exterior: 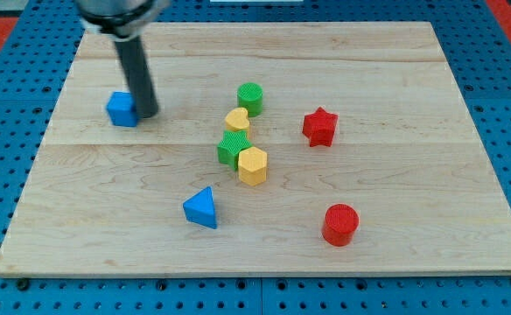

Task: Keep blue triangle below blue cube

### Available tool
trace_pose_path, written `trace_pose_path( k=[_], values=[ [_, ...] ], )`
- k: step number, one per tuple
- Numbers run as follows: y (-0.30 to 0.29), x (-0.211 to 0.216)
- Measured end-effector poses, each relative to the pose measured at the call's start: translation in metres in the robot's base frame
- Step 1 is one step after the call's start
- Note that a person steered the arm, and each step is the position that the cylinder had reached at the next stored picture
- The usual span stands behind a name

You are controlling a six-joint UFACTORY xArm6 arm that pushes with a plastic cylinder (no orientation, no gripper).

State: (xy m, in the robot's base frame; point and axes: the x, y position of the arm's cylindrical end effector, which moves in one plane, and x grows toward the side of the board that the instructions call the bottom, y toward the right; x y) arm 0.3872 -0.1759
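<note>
The blue cube (122, 108) sits at the view's upper left on the wooden board (395, 79). The blue triangle (201, 208) lies lower and to the right of it, toward the view's bottom. My tip (148, 114) stands right beside the cube's right side, touching or nearly touching it. The dark rod rises from there to the view's top edge.
A cluster sits mid-board: a green cylinder (250, 97), a yellow heart (236, 120), a green star-like block (234, 147) and a yellow hexagon (252, 164). A red star (319, 127) and a red cylinder (340, 224) lie to the right.
</note>
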Motion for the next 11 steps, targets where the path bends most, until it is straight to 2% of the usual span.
trace_pose_path(
  k=[1, 3, 4, 5, 6, 7, 8, 9, 10, 11],
  values=[
    [-0.045, 0.000],
    [0.110, 0.108],
    [0.170, 0.123],
    [0.139, 0.159],
    [0.063, 0.161],
    [0.078, 0.182],
    [0.059, 0.191],
    [-0.004, 0.162],
    [0.008, 0.195],
    [-0.029, 0.197]
  ],
)
